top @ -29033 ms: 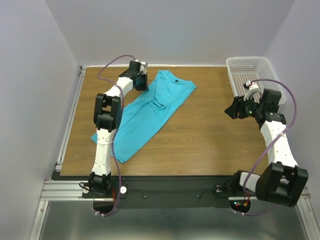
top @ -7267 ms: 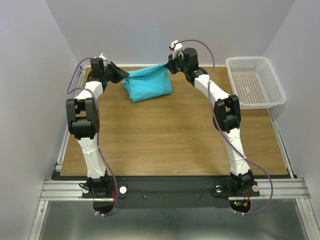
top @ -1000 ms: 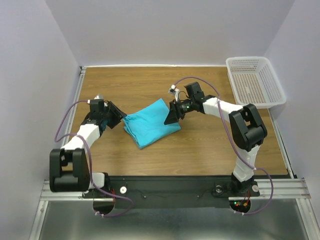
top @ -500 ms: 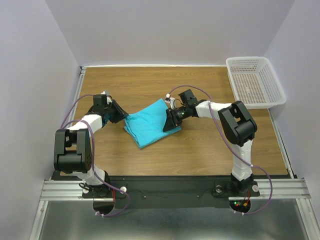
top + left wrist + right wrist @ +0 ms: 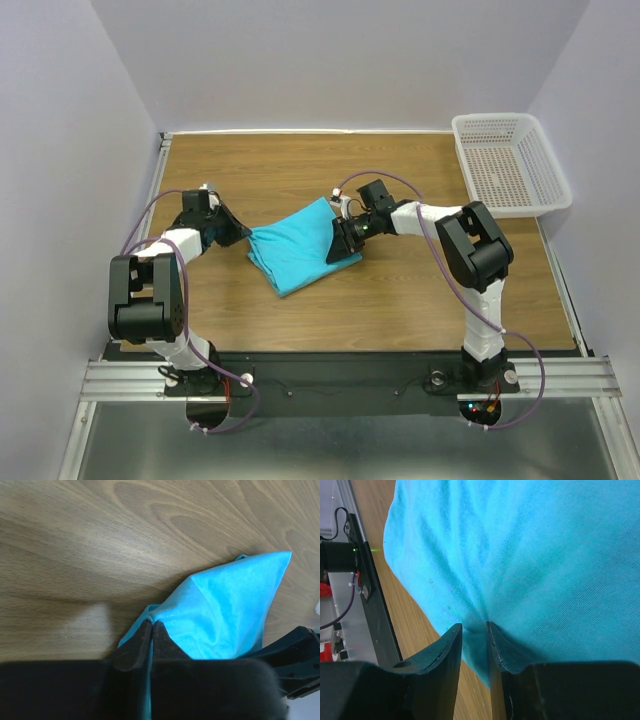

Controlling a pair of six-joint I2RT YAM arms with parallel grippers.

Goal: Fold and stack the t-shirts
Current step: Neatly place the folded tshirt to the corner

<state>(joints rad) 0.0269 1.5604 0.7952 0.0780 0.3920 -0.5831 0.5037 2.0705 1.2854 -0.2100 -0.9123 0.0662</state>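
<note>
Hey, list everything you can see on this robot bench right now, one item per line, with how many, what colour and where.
t-shirt: one, turquoise, folded, lying mid-table between the two grippers.
basket: one, white plastic mesh, far right corner of the table.
table: one, brown wood grain, under everything.
rail: one, silver metal, along the near edge by the arm bases.
left gripper: one, black, closed on the t-shirt's left edge.
right gripper: one, black, slightly open, resting on the t-shirt's right edge.
</note>
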